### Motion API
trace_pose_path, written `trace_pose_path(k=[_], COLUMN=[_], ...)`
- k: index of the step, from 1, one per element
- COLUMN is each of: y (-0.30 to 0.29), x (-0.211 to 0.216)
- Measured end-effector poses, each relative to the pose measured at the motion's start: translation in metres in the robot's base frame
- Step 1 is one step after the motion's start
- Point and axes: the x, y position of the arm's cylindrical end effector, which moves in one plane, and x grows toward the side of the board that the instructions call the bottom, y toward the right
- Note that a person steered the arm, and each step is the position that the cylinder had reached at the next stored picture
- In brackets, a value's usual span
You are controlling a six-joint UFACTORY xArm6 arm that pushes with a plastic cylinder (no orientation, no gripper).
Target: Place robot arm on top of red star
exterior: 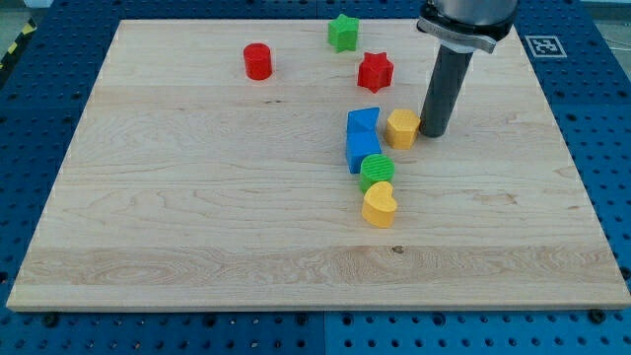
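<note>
The red star (375, 71) lies on the wooden board (197, 197) near the view's top, right of centre. My tip (434, 132) rests on the board below and to the right of the red star, well apart from it. The tip stands just right of a yellow hexagon block (402, 128), touching or almost touching it.
A green star (342, 33) lies up and left of the red star. A red cylinder (257, 61) is further left. Blue blocks (363, 138) sit left of the yellow hexagon, with a green cylinder (376, 171) and a yellow heart (379, 205) below them.
</note>
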Motion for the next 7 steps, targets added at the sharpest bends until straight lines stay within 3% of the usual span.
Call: trace_pose_path(k=[6, 7], y=[0.025, 0.034], x=[-0.024, -0.048])
